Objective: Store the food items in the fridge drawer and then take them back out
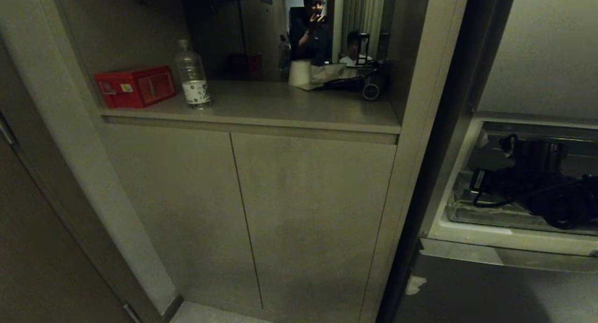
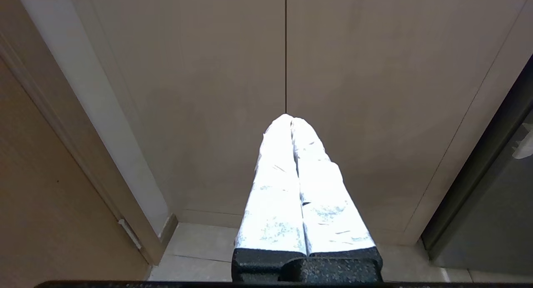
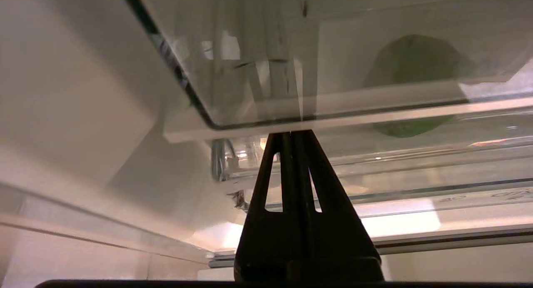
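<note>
In the right wrist view the clear plastic fridge drawer (image 3: 258, 71) fills the frame, its front lip running across just beyond my fingers. A round green food item (image 3: 416, 63) shows blurred through the clear wall, inside the drawer. My right gripper (image 3: 291, 133) is shut with nothing between its black fingers, its tips against the lower edge of that lip. In the head view the right arm (image 1: 537, 187) reaches into the open fridge over the drawer (image 1: 460, 211). My left gripper (image 2: 289, 118), with white-wrapped fingers, is shut and parked in front of the cupboard doors.
Left of the fridge stands a cupboard with two shut doors (image 1: 243, 211). Its shelf holds a red box (image 1: 135, 86), a water bottle (image 1: 192, 75) and a white roll (image 1: 300, 73). A mirror behind reflects people (image 1: 313, 28). The fridge's side wall (image 3: 83, 92) is close by.
</note>
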{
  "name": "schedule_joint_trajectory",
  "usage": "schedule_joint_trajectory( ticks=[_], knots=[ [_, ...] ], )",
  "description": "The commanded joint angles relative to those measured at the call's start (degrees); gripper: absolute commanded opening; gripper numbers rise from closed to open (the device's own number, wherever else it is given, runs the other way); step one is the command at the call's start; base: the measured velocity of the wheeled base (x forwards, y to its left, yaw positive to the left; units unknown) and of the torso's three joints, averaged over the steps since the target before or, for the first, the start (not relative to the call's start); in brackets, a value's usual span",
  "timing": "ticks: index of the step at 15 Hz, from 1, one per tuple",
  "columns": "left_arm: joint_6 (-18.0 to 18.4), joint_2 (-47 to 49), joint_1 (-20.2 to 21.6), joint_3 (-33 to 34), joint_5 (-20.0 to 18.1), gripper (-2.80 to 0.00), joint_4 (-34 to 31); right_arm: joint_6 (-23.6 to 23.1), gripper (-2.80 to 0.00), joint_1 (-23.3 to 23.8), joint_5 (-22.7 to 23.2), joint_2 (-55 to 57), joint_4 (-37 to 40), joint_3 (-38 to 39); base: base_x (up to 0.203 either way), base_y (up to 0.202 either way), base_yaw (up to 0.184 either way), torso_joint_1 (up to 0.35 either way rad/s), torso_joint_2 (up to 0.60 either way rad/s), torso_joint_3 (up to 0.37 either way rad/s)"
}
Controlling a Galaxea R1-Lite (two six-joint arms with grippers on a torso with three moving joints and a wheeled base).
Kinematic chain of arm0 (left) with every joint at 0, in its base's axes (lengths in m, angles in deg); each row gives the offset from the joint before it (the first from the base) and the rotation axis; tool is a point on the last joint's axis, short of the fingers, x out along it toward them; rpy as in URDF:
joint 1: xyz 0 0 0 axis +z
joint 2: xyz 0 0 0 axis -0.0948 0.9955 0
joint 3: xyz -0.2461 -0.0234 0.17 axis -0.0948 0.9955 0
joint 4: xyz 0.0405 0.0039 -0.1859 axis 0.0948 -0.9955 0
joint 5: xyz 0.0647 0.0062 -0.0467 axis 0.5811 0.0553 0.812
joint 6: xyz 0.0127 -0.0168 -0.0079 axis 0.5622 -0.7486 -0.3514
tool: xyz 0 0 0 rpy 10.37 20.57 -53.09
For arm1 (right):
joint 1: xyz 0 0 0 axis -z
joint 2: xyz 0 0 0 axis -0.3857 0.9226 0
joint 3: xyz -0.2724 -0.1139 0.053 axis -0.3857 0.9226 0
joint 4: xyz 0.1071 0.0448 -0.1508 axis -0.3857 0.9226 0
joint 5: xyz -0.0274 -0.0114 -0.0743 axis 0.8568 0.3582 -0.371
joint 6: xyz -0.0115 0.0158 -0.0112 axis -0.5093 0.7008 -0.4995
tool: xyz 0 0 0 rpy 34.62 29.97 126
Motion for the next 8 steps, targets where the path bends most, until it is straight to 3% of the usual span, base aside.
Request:
schedule_joint_trajectory(
  ticks=[1,8],
  knots=[
    [0.0,0.1,0.0,0.0,0.0,-2.8,0.0,0.1,-2.8,0.5,-0.1,1.6,0.2,-1.6,0.0,0.0,0.0,0.0,0.0,0.0],
    [0.0,0.1,0.0,0.0,0.0,-2.8,0.0,1.0,-2.8,0.5,0.2,2.1,2.0,-2.8,0.0,0.0,0.0,0.0,0.0,0.0]
  ],
)
